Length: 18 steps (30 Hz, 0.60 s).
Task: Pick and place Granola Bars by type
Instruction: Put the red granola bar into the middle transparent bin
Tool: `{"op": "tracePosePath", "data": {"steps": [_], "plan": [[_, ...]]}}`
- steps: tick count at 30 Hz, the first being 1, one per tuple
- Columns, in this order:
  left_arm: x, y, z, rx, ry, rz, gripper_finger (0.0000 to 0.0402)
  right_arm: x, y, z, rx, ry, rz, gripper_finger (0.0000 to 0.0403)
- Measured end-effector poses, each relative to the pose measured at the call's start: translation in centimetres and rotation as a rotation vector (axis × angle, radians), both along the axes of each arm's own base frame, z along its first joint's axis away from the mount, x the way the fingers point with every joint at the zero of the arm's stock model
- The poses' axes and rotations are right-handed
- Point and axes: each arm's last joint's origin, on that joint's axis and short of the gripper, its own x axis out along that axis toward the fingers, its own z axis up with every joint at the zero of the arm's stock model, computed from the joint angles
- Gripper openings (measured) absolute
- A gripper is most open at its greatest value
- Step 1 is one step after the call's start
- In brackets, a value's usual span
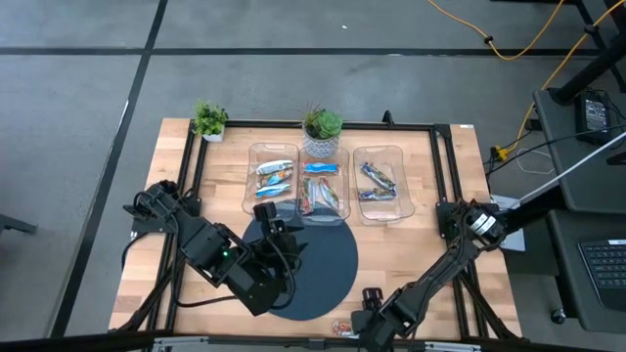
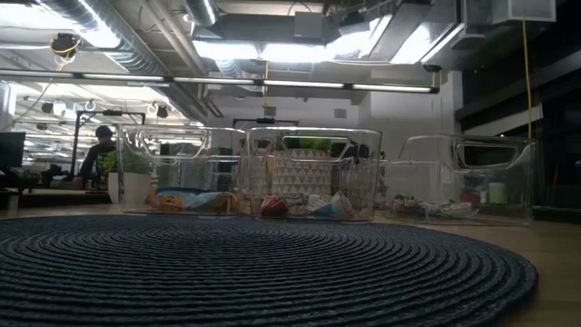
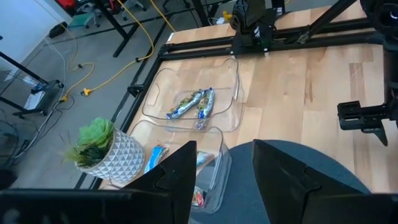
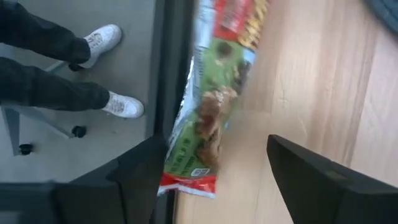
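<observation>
Three clear bins stand in a row at the far middle of the table. The left bin [image 1: 273,178] holds light blue-white bars, the middle bin [image 1: 323,196] multicoloured bars [image 2: 309,205], and the right bin [image 1: 379,183] dark blue bars [image 3: 194,103]. One more bar [image 4: 211,106], in a green and red wrapper, lies flat on the wood at the table's near edge [image 1: 342,328]. My right gripper [image 4: 217,180] hovers open just over this bar's end, touching nothing. My left gripper [image 3: 224,180] is open and empty over the far rim of the dark round mat [image 1: 328,269], beside the middle bin.
Two potted plants stand at the far edge: a small one [image 1: 208,120] and one in a white patterned pot [image 1: 322,132] behind the middle bin. A black frame [image 1: 293,125] runs around the table. A person's legs and white shoes [image 4: 115,37] stand beyond the near edge.
</observation>
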Motion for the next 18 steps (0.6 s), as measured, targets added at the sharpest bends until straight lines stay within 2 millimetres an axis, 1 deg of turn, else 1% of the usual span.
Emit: {"op": "tracePosePath", "data": {"steps": [6, 9, 13, 18], "plan": [[-0.1, 0.0, 0.0, 0.005, 0.008, 0.001, 0.0147, 0.3, 0.0, -1.2, -0.007, 0.028, -0.004, 0.0262], [-0.1, 0.1, -0.1, 0.0, 0.005, 0.005, 0.0147, 0.4, -0.1, -1.4, -0.014, 0.035, -0.006, 0.024], [-0.1, 0.1, -0.1, -0.002, 0.004, 0.006, 0.0147, 0.7, -0.5, -1.5, -0.025, 0.037, -0.015, 0.0188], [-0.1, 0.0, -0.1, -0.004, 0.004, 0.006, 0.0147, 1.0, -0.8, -1.5, -0.03, 0.038, 0.024, 0.0106]]}}
